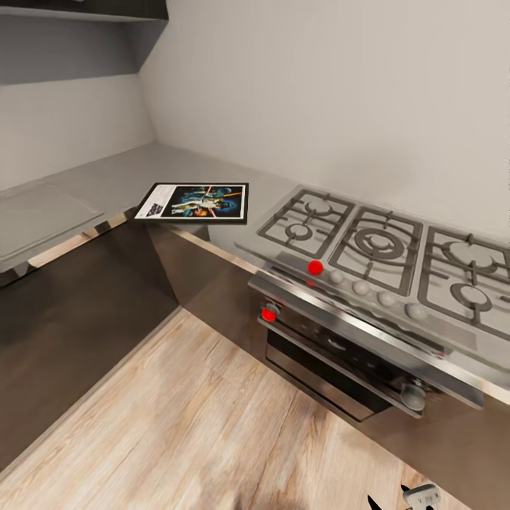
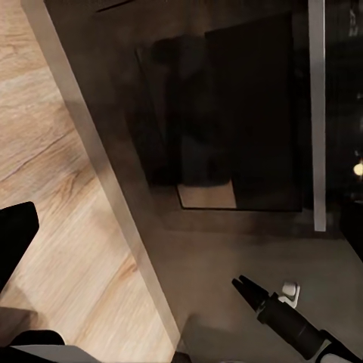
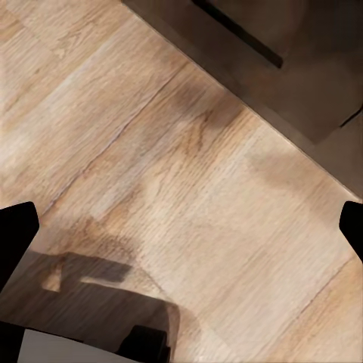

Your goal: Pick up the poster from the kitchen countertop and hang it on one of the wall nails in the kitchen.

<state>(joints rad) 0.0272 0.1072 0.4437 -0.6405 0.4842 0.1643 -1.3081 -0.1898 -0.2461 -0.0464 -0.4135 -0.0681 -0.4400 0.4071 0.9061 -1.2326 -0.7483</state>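
- The smooth light grey L-shaped kitchen countertop (image 1: 113, 177) ran along the wall above dark shiny cabinet fronts (image 1: 78, 312).
- The steel gas hob (image 1: 382, 248) sat on it.
- The black-framed Star Wars poster (image 1: 193, 203) lay flat by the corner edge; its writing was too small to read.
- The right gripper (image 1: 397, 496) peeked in low down; I cannot tell if its fingers were open or closed.

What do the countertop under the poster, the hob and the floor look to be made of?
The smooth light grey countertop looks like matte stone or laminate, with an even tone and no grain. The steel gas hob looks like brushed metal with dark grates, and its front edge is shiny. The pale wood-plank floor shows grain and plank seams, so it could be wood or a laminate imitation.
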